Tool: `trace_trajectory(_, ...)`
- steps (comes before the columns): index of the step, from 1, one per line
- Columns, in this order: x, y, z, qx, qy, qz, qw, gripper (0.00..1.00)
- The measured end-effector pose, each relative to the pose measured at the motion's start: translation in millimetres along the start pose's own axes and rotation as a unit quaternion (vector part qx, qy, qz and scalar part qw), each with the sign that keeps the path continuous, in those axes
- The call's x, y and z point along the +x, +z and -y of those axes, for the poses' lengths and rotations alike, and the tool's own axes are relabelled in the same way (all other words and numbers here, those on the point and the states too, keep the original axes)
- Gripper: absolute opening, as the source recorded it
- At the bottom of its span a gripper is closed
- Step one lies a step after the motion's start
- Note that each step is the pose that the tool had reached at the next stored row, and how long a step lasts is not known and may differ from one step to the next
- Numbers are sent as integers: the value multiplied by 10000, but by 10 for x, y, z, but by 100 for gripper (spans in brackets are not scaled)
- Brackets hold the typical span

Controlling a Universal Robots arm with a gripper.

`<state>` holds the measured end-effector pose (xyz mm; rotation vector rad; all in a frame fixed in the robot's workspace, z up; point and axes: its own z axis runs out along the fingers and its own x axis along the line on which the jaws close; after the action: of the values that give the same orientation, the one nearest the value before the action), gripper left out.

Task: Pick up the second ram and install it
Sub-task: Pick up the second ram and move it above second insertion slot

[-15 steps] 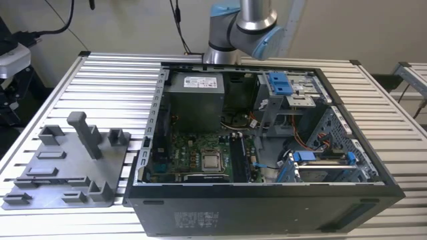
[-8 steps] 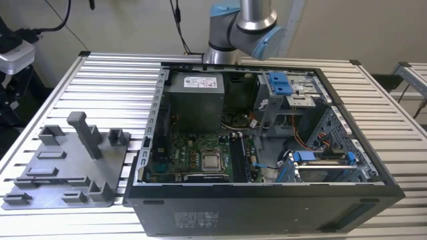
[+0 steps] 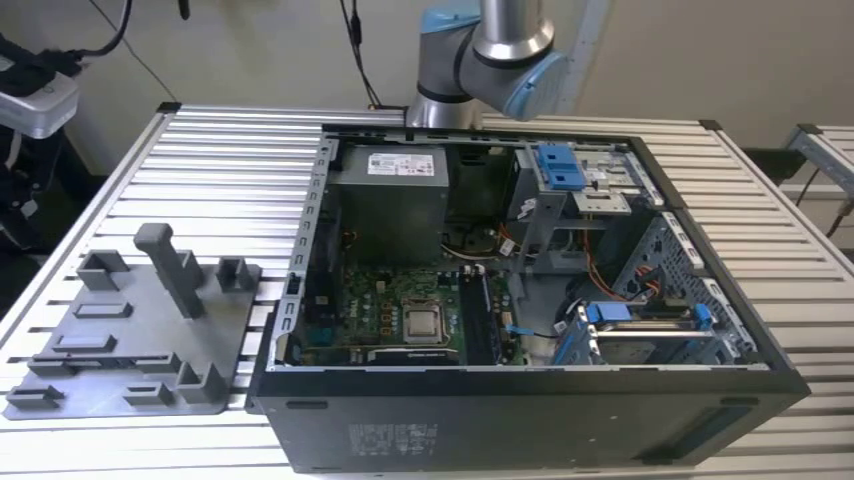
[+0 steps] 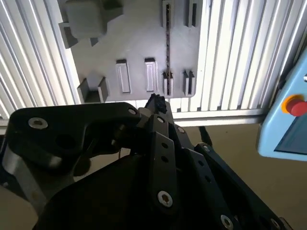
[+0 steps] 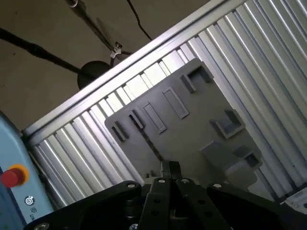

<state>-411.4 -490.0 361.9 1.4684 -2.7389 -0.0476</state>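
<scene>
1. In the exterior view, a black metal computer case point(image 3: 534, 420) is lying open on the ribbed aluminium table point(image 3: 227, 140).
   - Inside the case, a green motherboard point(image 3: 360, 300) is carrying a square silver CPU chip point(image 3: 424, 322), and a grey power-supply box point(image 3: 387, 200) is sitting behind the board.
   - Blue plastic latches point(image 3: 561, 165) are showing toward the exterior view's right.
   - A flat grey plastic tray point(image 3: 120, 385) with raised blocks is resting on the table at the exterior view's left, just beside the case.
   - The silver and blue robot arm point(image 3: 487, 60) is rising behind the case.

2. In the second wrist view, the black linked hand point(image 4: 156, 103) is hanging over the tray's near edge. Its fingertips are pressing together and gripping nothing.
   - The slim, dark, flat second ram point(image 4: 168, 43) is standing on edge in a long slot of the tray point(image 4: 134, 43), appearing as a thin strip. It is lying apart from the fingertips, with its near end close to them.
   - This view is also bringing in a pale blue control pendant point(image 4: 288, 124) with a round red button point(image 4: 297, 106), and the brown floor point(image 4: 230, 143) beyond the table's edge.

3. In the first wrist view, the hand point(image 5: 170, 168) is again appearing clenched and empty above the tray point(image 5: 201, 124).
   - The second ram point(image 5: 152, 146) is running as a thin dark line across the tray toward the fingertips.
   - The pendant point(image 5: 19, 191) is showing here too, and a black round stand base point(image 5: 93, 73) is sitting on the floor beside dark cables.
</scene>
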Motion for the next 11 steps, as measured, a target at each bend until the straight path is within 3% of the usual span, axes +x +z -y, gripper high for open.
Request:
trace_trajectory(6, -11, 2, -7, 7, -473, -20, 9989, 11)
trace_trajectory(11, -12, 4, -7, 19, -890, -37, 9960, 11)
